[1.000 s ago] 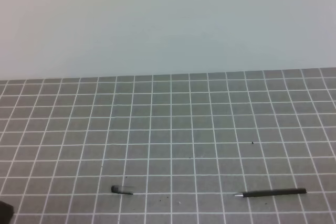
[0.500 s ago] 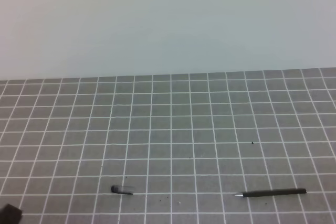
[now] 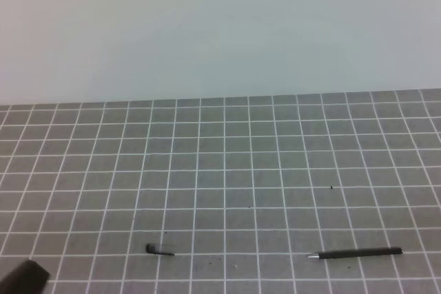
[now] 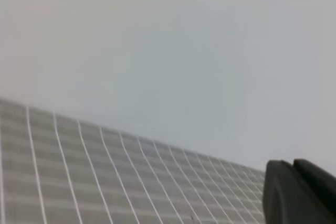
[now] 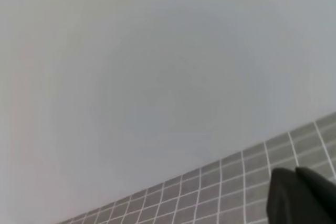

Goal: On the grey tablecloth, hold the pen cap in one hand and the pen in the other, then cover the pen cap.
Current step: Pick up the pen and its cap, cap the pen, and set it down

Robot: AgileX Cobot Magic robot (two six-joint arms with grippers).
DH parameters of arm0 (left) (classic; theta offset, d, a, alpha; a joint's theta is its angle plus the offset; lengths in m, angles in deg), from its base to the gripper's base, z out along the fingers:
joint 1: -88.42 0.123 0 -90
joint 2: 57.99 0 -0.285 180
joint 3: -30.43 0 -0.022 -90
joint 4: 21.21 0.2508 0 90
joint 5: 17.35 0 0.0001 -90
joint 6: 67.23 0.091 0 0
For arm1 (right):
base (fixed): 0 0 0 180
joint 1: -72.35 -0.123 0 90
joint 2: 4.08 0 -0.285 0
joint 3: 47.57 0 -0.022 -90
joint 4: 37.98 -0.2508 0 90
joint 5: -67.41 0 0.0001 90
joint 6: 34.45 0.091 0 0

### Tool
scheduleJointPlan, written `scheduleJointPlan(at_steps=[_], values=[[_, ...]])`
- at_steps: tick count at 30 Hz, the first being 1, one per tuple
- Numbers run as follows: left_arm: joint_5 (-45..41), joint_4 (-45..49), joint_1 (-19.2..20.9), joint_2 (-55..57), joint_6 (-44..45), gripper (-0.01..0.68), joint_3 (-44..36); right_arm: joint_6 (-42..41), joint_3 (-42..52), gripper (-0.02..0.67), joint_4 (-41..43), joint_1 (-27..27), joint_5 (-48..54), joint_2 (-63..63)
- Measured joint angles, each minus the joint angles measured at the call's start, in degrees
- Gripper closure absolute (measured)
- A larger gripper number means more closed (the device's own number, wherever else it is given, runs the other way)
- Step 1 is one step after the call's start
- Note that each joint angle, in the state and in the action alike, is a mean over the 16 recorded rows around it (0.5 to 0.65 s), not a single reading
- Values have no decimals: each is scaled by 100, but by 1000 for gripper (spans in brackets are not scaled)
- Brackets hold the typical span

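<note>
Pen cap (image 3: 159, 249) and pen (image 3: 355, 253) both lie flat on the grey tablecloth (image 3: 227, 170), near its front edge in the high view, and they are well apart from each other. The cap is on the left part, a short dark piece with a thin clip pointing to the right. The pen is on the right part, a long thin black stick lying almost parallel to the front edge, and its small silver tip points to the left, toward the cap. Nothing touches either of them.

At the lower left corner of the high view a dark blurred part of the left arm (image 3: 24, 279) comes into the picture, to the left of the cap and apart from it. The right arm does not show in this view.

In the left wrist view the left gripper (image 4: 300, 192) appears at the lower right corner as two dark fingers pressed together, with nothing between them. It is above the cloth, and the pale wall (image 4: 168, 51) fills most of the picture. In the right wrist view the right gripper (image 5: 300, 196) looks the same: its fingers are clenched together and hold nothing, with the grid cloth below and the wall behind.

A tiny dark speck (image 3: 332, 186) sits on the cloth, farther back than the pen.
</note>
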State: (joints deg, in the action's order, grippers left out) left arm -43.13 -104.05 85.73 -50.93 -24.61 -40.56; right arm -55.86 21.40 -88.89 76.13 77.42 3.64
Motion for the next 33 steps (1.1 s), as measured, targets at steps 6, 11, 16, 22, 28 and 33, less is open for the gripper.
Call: scheduleJointPlan(at_steps=[6,11,16,22,28,33], values=[[48,768,0,400,284,676,604,-1211,-796,641,10,0,405,51],[-27,1637,0,1039,289,676,1141,-1919,-1390,641,125,-1,845,369],[-219,2449,-23,1824,293,676,1660,-2342,-1848,641,383,-45,1315,1002],[-481,3489,-196,2672,196,676,2170,-2551,-2250,641,764,-180,2066,2126],[-826,4651,-450,3408,-250,676,2522,-2521,-2545,641,1120,-332,2891,3327],[-1082,5436,-625,3997,-609,676,2766,-2522,-2724,641,1226,-404,3504,4164]])
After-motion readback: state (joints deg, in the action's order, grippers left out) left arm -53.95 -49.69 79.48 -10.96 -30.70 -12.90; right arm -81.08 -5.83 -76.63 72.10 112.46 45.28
